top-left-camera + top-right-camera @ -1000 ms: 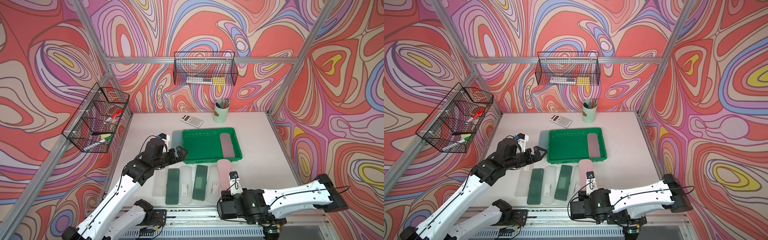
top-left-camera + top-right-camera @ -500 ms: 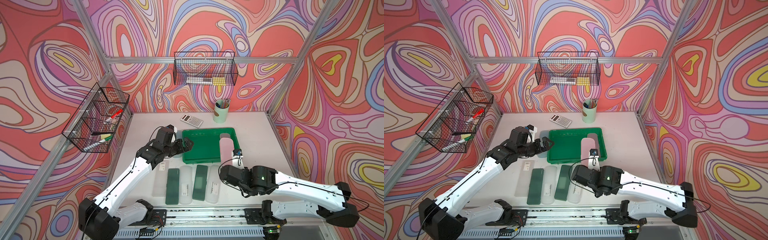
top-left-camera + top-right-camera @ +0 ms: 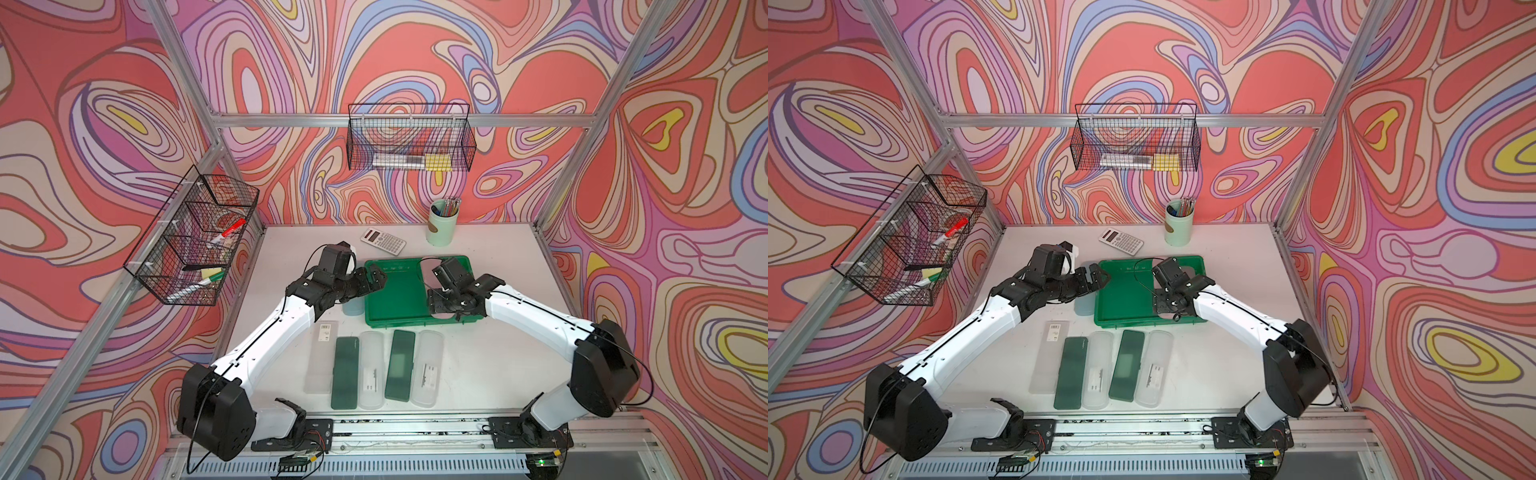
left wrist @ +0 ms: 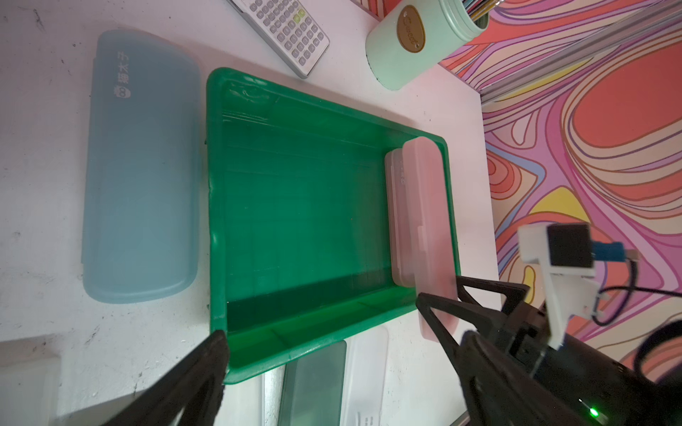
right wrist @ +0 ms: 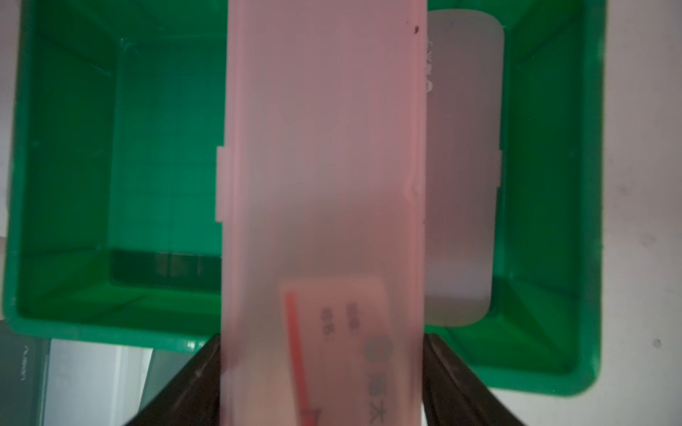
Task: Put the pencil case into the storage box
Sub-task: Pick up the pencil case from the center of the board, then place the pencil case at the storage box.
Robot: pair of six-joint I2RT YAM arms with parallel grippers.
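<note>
**Right arm has the pink case over the box, release not yet done**

Right gripper (image 5: 323,383): jaws clamped across the narrow width of the pink pencil case (image 5: 324,166), at its near end. The rest of the case sticks out ahead of the jaws, above the inside of the storage box (image 5: 73,166) and parallel to its side walls. In the left wrist view the gripped end overhangs the box's front rim.

The held case partly covers a 2nd pink case (image 5: 461,166), which lies flat against the box wall on the right arm's side. I can't tell if the 2 touch.

Left gripper (image 3: 376,279): jaws wide apart, nothing in them. It hovers at the box's opposite rim, over a blue case (image 4: 140,166) that lies on the table (image 3: 490,257) just beside that wall.

Further out there's a row of 5 cases (image 3: 371,370) near the front edge, 2 dark green and 3 clear. The calculator (image 3: 382,241) and pen cup (image 3: 441,226) sit behind the box, well apart from the work.

Handling, my read:
- Frosted hard plastic, so stiff and probably light. Not fragile.
- The skin is smooth, so I expect it to slip or pivot in the jaws, more so when held at 1 end.
- A clasp tab shows on 1 long edge. I'd keep the pads off it and grip plain wall across the width.
- A hold nearer mid-length would swing less.
- There's free floor beside the 2nd case. I'd set it down there rather than stack it.
</note>
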